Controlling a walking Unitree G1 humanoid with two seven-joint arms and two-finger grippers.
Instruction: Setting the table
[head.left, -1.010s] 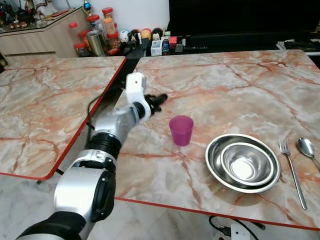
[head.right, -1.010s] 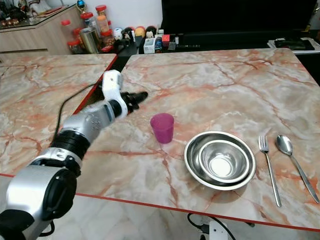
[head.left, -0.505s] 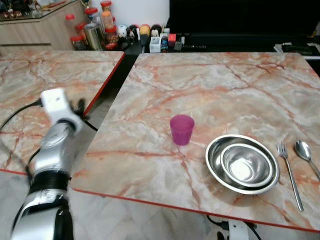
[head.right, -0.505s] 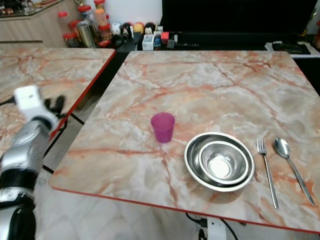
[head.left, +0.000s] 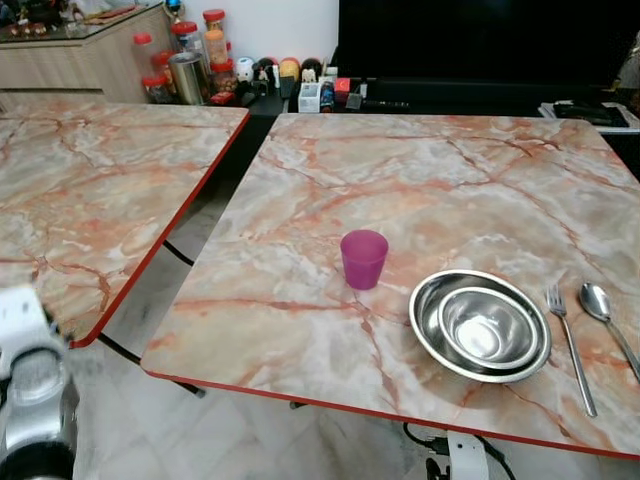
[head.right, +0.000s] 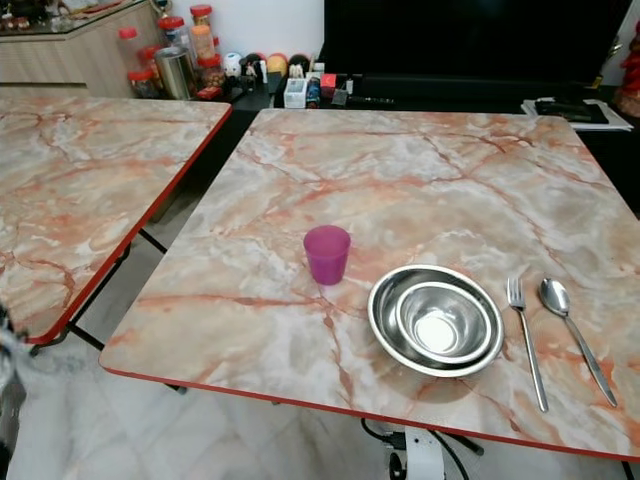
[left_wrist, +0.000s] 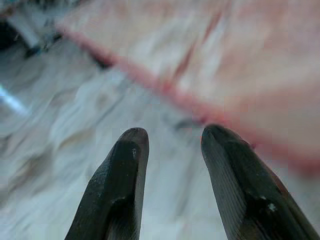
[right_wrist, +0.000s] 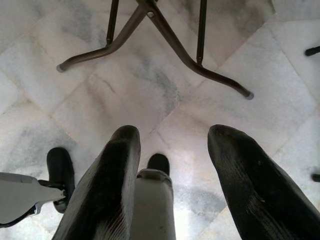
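Observation:
A pink cup (head.left: 363, 257) stands upright near the middle of the marble table (head.left: 420, 170). To its right sit two nested steel bowls (head.left: 480, 325), then a fork (head.left: 569, 346) and a spoon (head.left: 604, 310) lying side by side. My left arm (head.left: 30, 395) hangs low at the bottom left, off the table. In the left wrist view my left gripper (left_wrist: 172, 137) is open, empty, over blurred floor and a red table edge. My right gripper (right_wrist: 172, 135) is open over the floor with nothing between its fingers.
A second marble table (head.left: 90, 180) stands to the left across a narrow gap. Jars, tins and small items (head.left: 215, 60) line the back by a dark cabinet. Metal table legs (right_wrist: 165, 37) cross the tiled floor under the right gripper.
My left arm has drawn back from beside the cup, away from the table, and dropped to the bottom left. The camera has shifted slightly. Cup, bowls and cutlery stayed put.

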